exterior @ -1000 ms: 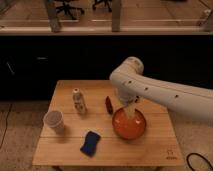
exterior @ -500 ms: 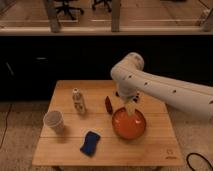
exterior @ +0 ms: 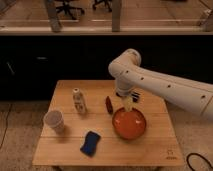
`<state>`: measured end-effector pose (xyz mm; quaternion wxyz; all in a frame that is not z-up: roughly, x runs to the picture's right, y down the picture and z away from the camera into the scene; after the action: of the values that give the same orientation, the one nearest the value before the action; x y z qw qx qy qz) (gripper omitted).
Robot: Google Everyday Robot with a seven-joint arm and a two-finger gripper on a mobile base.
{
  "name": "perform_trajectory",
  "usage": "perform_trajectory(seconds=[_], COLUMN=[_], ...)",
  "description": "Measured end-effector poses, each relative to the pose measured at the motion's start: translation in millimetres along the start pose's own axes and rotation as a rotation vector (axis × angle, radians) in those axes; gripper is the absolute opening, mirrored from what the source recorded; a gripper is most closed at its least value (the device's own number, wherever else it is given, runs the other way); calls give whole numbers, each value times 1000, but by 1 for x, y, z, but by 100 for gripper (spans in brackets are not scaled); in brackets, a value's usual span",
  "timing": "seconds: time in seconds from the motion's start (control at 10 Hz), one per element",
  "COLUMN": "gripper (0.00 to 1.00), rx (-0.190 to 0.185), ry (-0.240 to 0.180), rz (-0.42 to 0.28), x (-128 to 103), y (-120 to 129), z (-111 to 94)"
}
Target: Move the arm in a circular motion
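The large white arm (exterior: pixel 165 85) of thick rounded segments with small dark dots reaches in from the right, its bulbous elbow (exterior: pixel 125 62) above the table's back edge. Its slim pale tip points down, and the gripper (exterior: pixel 127 105) hangs just above the far rim of an orange bowl (exterior: pixel 129 124) on the wooden table (exterior: pixel 65 150). Nothing shows in the gripper.
On the table stand a small white bottle (exterior: pixel 78 100), a paper cup (exterior: pixel 54 120), a blue sponge (exterior: pixel 90 142) and a dark red object (exterior: pixel 108 104) next to the bowl. A dark counter and office chairs lie behind. A cable (exterior: pixel 200 162) lies on the floor at right.
The arm's elbow has risen and swung back over the last second, and the tip has drawn from over the bowl's middle toward its far rim.
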<state>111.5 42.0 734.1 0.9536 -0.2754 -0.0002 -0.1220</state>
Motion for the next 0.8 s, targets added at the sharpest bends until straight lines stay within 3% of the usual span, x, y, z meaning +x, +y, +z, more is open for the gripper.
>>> perform_trajectory(seconds=[0.5, 0.8], gripper=[80, 80], rx=[5, 3], ry=[-19, -24], rz=[32, 60], x=[16, 50], y=[-17, -23], z=[7, 18])
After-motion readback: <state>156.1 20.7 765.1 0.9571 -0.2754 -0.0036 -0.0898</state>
